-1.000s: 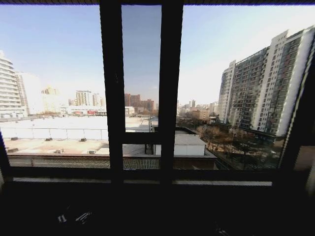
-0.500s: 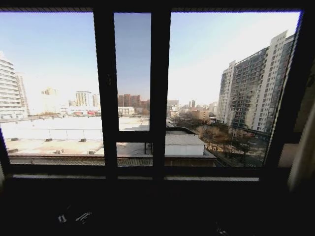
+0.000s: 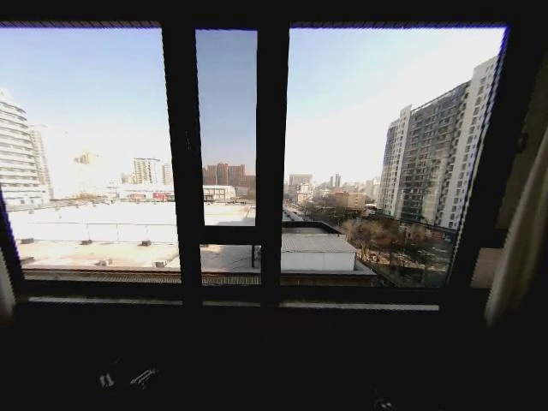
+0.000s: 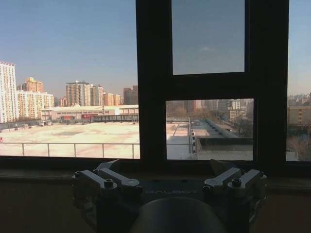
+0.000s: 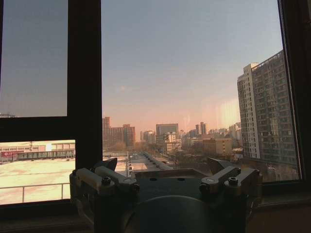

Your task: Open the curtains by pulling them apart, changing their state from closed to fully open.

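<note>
White "GALBOT" lettering on left pincer (image 4: pixel 167 170).

Window face open, curtains bunched at edges

Curtains (image 3: pixel 521 248) gathered at far right, sliver at far left; nothing hangs across glass. Dark frame bars (image 3: pixel 271 163) and sill block passage forward. Left hand (image 4: pixel 167 182) and right hand (image 5: pixel 165 179) open, nothing between fingers.

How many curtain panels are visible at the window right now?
2. One curtain panel is bunched at the window's right edge; a sliver of the other curtain panel shows at the far left edge. More fabric may lie beyond view.
</note>
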Robot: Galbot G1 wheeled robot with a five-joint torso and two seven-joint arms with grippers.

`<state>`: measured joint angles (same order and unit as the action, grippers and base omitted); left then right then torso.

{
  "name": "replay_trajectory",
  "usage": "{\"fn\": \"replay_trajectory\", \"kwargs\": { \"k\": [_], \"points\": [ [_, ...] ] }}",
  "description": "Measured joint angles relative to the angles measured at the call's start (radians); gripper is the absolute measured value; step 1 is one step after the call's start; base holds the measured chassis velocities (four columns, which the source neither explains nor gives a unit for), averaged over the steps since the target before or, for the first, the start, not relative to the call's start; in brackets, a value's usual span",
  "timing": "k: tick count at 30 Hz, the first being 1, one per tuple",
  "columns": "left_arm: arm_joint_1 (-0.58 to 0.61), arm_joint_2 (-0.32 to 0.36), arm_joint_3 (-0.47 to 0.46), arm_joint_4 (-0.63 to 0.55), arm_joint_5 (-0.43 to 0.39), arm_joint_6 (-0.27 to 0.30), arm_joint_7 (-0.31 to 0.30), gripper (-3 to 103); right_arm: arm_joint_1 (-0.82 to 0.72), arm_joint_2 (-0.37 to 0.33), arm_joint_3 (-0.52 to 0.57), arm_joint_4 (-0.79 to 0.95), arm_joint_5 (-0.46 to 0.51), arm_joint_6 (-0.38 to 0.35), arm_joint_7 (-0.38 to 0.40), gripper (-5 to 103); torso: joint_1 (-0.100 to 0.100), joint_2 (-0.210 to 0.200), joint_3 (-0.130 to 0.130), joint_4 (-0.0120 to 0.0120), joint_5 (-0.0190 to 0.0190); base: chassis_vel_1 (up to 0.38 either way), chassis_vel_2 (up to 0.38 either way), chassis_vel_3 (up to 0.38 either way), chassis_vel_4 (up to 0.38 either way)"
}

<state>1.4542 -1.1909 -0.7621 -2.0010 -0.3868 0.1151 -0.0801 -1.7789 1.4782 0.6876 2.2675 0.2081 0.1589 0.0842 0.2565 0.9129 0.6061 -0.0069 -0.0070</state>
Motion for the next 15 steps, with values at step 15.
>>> {"fn": "replay_trajectory", "kwargs": {
  "k": [15],
  "points": [
    [-0.007,-0.006,0.013,0.011,-0.013,-0.008,0.017,100,0.026,0.006,-0.013,-0.055,-0.021,0.008,-0.003,100,0.000,0.000,0.000,-0.0001,-0.0002,0.019,-0.052,-0.027,0.048]
  ]
}}
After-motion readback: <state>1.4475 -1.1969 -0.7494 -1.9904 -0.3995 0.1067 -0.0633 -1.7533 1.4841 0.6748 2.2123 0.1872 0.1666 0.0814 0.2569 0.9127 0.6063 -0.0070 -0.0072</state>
